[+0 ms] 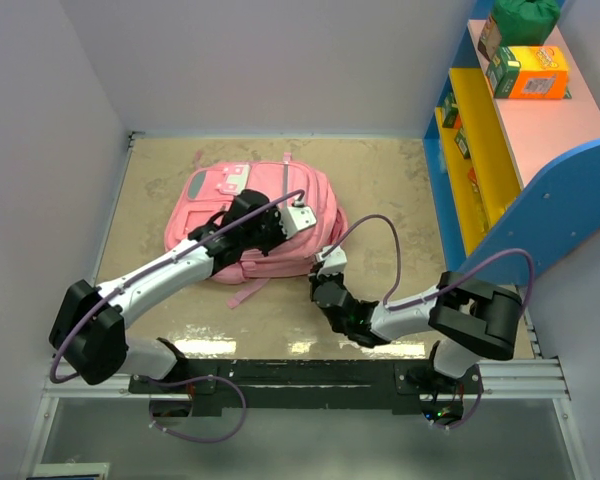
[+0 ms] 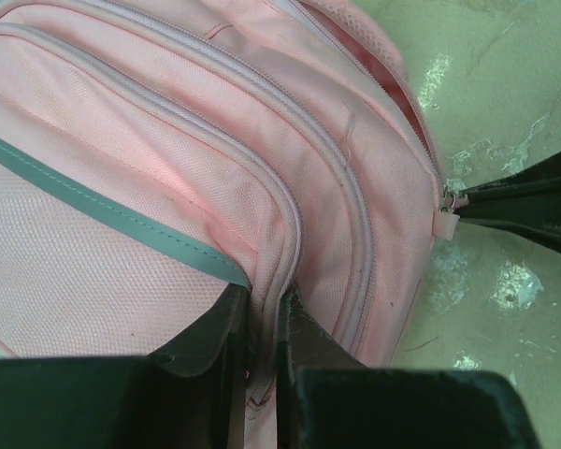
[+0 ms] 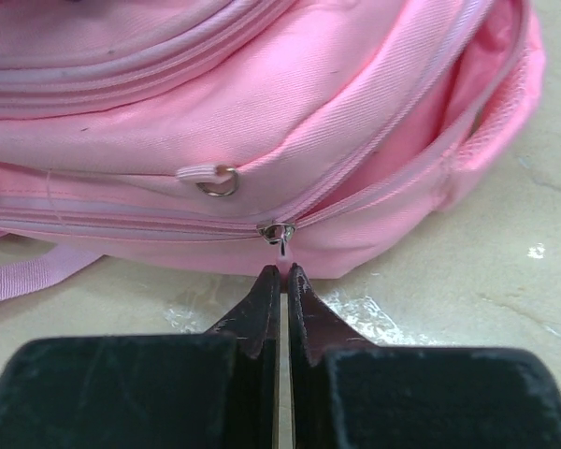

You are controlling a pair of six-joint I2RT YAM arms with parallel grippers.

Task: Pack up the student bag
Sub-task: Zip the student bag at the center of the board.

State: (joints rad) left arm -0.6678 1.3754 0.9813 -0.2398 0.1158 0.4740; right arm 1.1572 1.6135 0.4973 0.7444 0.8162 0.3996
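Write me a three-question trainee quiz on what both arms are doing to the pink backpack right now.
1. True or false: the right jaws are shut on the zip pull of the student bag.
2. What do the left jaws pinch?
A. a loose shoulder strap
B. a fold of bag fabric beside a front zip seam
C. nothing; they hang wide open above the table
3. Fill in: in the right wrist view, to the right of the slider the zip stands ___.

Key: 1 true; 2 B; 3 open.
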